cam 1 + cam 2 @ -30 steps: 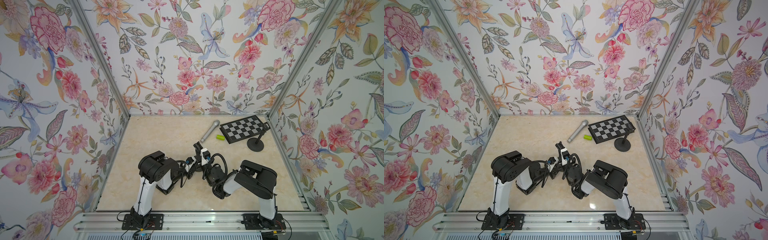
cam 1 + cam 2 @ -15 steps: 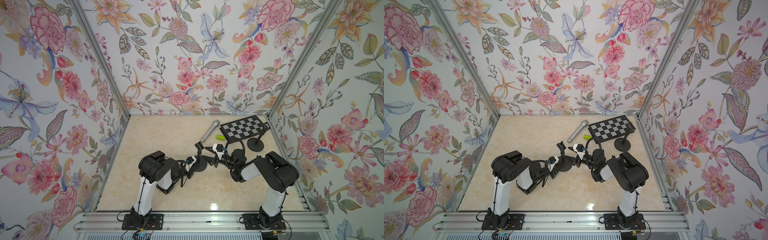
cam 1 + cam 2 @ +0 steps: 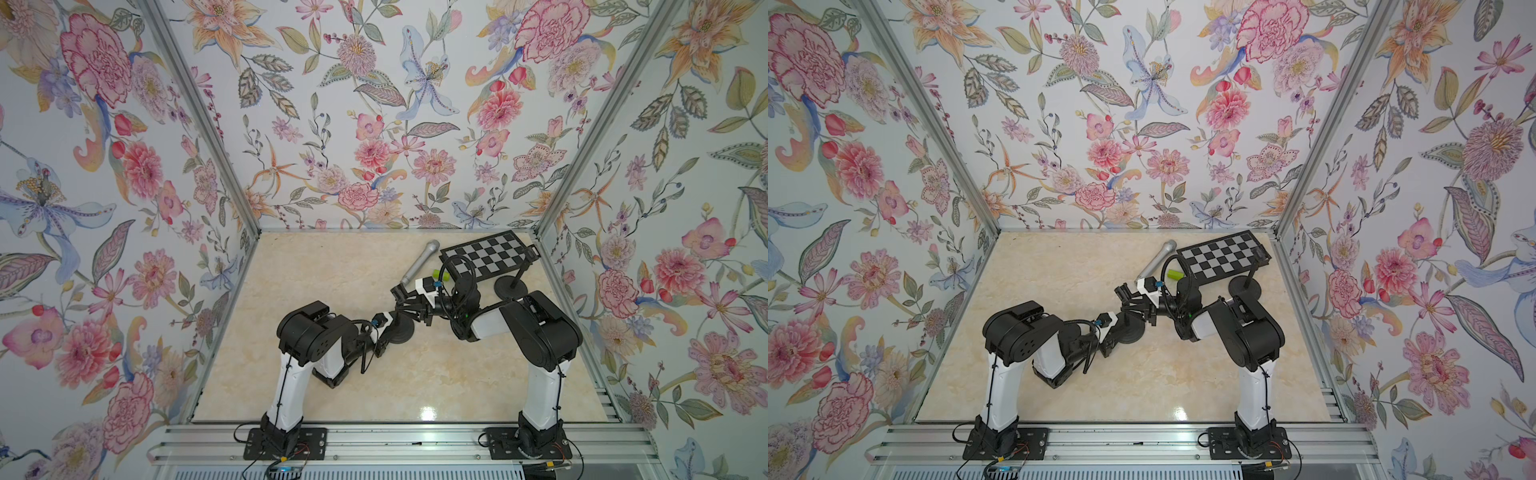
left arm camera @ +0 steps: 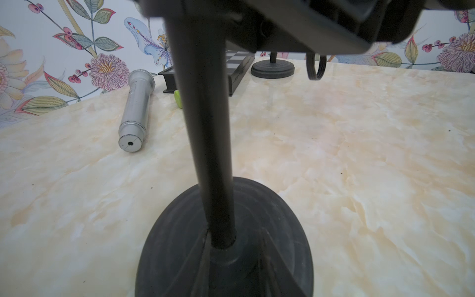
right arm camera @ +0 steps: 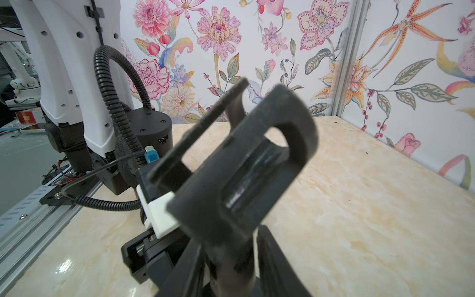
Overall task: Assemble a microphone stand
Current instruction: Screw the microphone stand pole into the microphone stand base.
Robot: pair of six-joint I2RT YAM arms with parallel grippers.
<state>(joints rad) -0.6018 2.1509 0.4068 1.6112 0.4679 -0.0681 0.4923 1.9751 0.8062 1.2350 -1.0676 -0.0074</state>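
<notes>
Clip-fitting step: the black round-based stand (image 3: 402, 332) stands at the middle of the table (image 3: 332, 291), with the left gripper (image 3: 395, 319) clamped on its pole (image 4: 205, 128). The right gripper (image 3: 409, 305) sits narrow around the stem of the black plastic clip (image 5: 241, 164); whether it grips, I cannot tell. The next move is probably to go on turning the clip on the stand.

Both top views look down over the table (image 3: 436, 374); wrist views sit close against the stand (image 4: 205, 128).

checkerboard (image 3: 488, 257): flat on the table (image 3: 332, 270), beyond the right claw (image 3: 405, 304), near the back wall | green piece (image 3: 439, 274): between that claw and the board's near edge | round black base (image 3: 509, 286): thin rod rising from it, behind the claw, beside the board | floral wallpaper (image 3: 374, 124): all sides
</notes>
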